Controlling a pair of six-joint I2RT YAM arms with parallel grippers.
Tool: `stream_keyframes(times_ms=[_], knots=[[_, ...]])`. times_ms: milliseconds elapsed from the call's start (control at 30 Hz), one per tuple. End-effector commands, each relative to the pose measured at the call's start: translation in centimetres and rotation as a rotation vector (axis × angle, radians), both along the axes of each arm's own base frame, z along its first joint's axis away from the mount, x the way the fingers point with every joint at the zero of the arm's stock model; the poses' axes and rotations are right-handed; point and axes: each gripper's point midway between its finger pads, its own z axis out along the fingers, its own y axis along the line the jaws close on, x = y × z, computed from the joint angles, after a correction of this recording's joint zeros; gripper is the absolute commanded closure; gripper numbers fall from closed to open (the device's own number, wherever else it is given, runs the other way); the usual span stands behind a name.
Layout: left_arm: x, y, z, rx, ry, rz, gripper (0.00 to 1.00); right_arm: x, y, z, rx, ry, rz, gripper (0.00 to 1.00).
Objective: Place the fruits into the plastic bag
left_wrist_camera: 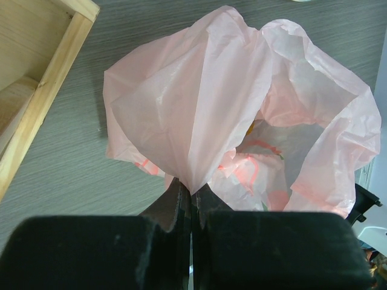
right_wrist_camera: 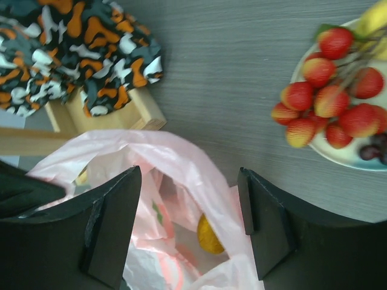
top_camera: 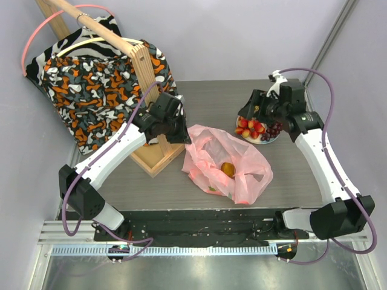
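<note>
Pink plastic bag edge within the closed left hand

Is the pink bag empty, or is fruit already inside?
Not empty: an orange fruit shows inside the plastic bag; small red-and-yellow apples and grapes lie on the plate.

Bag mouth stands open: left gripper pinches a fold of the plastic bag upright, leaving a gap on the right side, walls slack and crinkled. Wooden frame with draped patterned cloth blocks the left side, just beside the bag. Plate heaped with fruits fills the far right; right gripper, jaws wide, hangs by it. Bare table between bag and plate is passable.
</note>
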Motion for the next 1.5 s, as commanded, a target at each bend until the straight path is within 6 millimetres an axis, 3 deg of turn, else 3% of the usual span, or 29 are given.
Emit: stream_keyframes(times_ms=[0, 300, 467, 667, 933, 1467], knots=[[0.7, 1.0, 2.0, -0.046, -0.043, 0.055, 1.0, 1.6, -3.9, 1.4, -0.014, -0.023, -0.12, 0.28], [0.8, 1.4, 1.9, -0.039, -0.041, 0.06, 1.0, 3.7, -12.8, -1.5, -0.084, 0.077, -0.402, 0.3], [1.1, 1.8, 2.0, -0.037, -0.048, 0.067, 1.0, 4.1, -15.8, -4.4, -0.109, 0.161, -0.483, 0.29], [1.5, 1.9, 2.1, -0.044, -0.051, 0.07, 1.0, 4.4, -18.6, -6.2, -0.253, 0.196, -0.549, 0.3], [1.5, 1.2, 2.0, -0.071, -0.037, 0.063, 1.0, 4.8, -19.4, -10.7, -0.317, 0.309, -0.536, 0.31], [2.1, 1.1, 2.0, -0.072, -0.046, 0.079, 1.0, 7.1, -18.9, -16.8, -0.306, 0.418, -0.469, 0.26]])
